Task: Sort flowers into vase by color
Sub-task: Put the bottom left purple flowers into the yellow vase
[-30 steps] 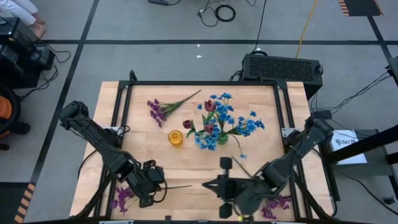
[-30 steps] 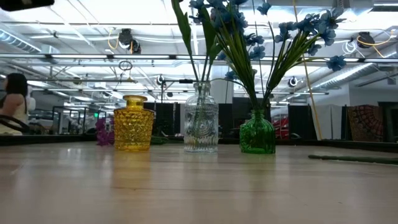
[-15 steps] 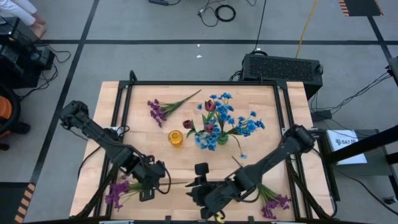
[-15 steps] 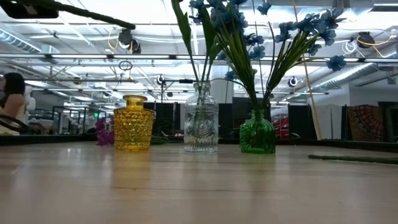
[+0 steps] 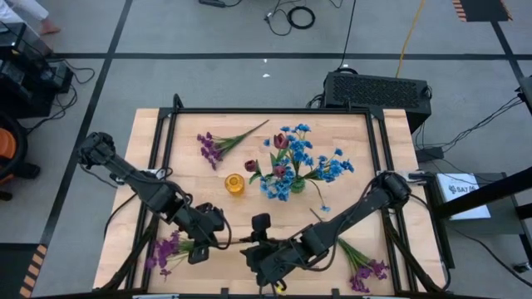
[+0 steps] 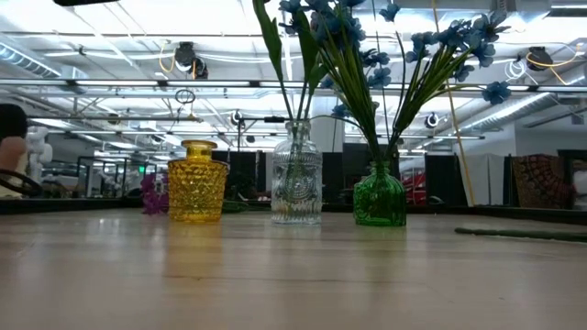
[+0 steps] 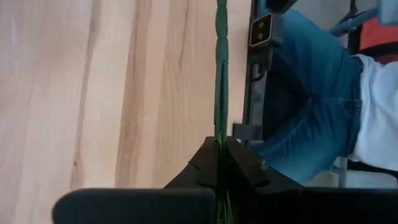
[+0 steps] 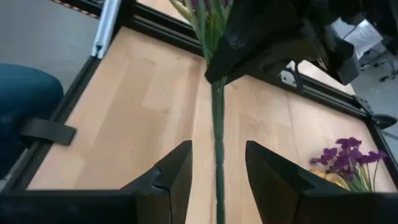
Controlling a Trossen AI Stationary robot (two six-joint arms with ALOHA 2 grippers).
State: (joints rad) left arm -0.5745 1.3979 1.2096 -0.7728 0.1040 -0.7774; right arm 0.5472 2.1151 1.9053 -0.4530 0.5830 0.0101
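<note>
A purple flower sprig is held above the table's near left part, with my left gripper shut on its green stem. The stem's bare end reaches toward the table's right. There it runs between the open fingers of my right gripper without touching them. A yellow vase stands empty mid-table. Beside it, a clear vase holds dark red flowers, and a green vase holds blue flowers. My left gripper pinches the green stem between its two fingers, partway along it. The fingers slant down toward the table's right and lie along the stem. The blossoms trail behind the gripper, the bare end sticks out ahead, and the sprig is lifted clear.
One purple sprig lies at the far left of the table and another at the near right corner. A black frame rims the table. A person in jeans sits just beyond the near edge.
My right gripper has gone down and along the near edge toward the table's left, up to the free end of the held stem. My left gripper has risen a little and shifted toward the far side, carrying the purple sprig with it.
</note>
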